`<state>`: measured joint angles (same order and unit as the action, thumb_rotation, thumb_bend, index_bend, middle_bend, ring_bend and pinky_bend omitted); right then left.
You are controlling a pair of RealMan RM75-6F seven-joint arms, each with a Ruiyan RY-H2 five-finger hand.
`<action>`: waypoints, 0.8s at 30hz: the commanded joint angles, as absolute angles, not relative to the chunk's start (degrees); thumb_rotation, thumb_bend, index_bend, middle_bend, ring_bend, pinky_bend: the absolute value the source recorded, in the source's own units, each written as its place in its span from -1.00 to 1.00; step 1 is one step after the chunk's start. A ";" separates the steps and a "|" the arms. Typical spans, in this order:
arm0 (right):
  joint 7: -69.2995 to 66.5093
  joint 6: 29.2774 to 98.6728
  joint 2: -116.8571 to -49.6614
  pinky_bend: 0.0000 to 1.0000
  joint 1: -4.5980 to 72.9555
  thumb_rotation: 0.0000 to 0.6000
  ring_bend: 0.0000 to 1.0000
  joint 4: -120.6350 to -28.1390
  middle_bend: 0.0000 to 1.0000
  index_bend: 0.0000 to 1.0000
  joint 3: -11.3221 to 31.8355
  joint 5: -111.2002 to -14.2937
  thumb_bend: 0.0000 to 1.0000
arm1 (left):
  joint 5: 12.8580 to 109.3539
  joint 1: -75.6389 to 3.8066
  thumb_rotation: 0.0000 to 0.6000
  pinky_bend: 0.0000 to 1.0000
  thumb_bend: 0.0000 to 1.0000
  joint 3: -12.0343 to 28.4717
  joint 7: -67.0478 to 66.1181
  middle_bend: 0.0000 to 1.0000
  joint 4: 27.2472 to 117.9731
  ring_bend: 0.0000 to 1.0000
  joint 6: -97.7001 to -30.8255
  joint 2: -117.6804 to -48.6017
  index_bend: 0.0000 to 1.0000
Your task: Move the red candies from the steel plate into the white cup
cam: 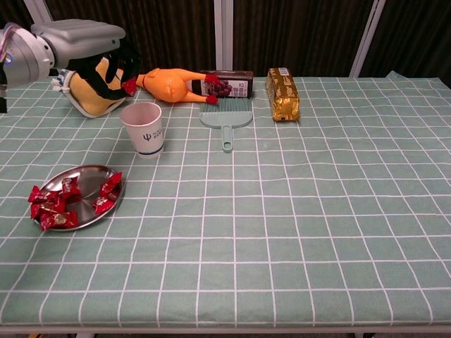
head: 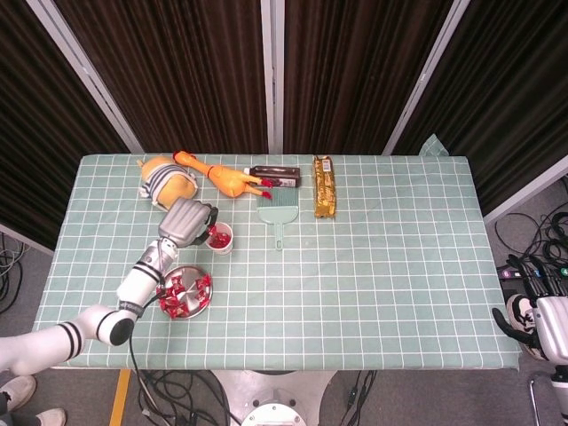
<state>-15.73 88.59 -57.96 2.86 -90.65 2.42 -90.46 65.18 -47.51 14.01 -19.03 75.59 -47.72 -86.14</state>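
Delivery step, by the look of it: the left hand [cam: 91,42] hovers above the white cup [cam: 144,129], fingers curled downward, with a red candy [cam: 130,85] pinched at the fingertips just over the rim. From the head view there's red already inside the cup, so some pieces seem to be in. More red candies [cam: 70,198] sit on the steel plate [cam: 88,176], near and left of the cup, a few hanging over the plate's left edge. Next move, I'd judge: let go straight above the opening, then swing back down to the plate for another piece; the cup is narrow, so a drop off-centre could bounce out.

The right hand [head: 532,324] hangs off the table's right edge; whether its fingers are apart, I cannot tell.

Table wears a green checked cloth [cam: 317,211]. Along the far side: a plush toy [head: 166,182], a rubber chicken [cam: 173,86], a dark bottle [cam: 227,83], a green hand brush [cam: 227,116], a gold-wrapped bar [cam: 282,94]. Dark curtains [head: 337,71] behind.
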 commanded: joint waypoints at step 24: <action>-16.30 88.77 -58.02 -0.75 2.89 1.00 -1.00 -90.15 -0.67 -1.00 2.58 -90.73 -0.50 | 60.54 -45.36 1.00 0.16 -0.26 11.69 -23.08 -0.27 85.18 -0.40 -55.64 -80.90 -0.29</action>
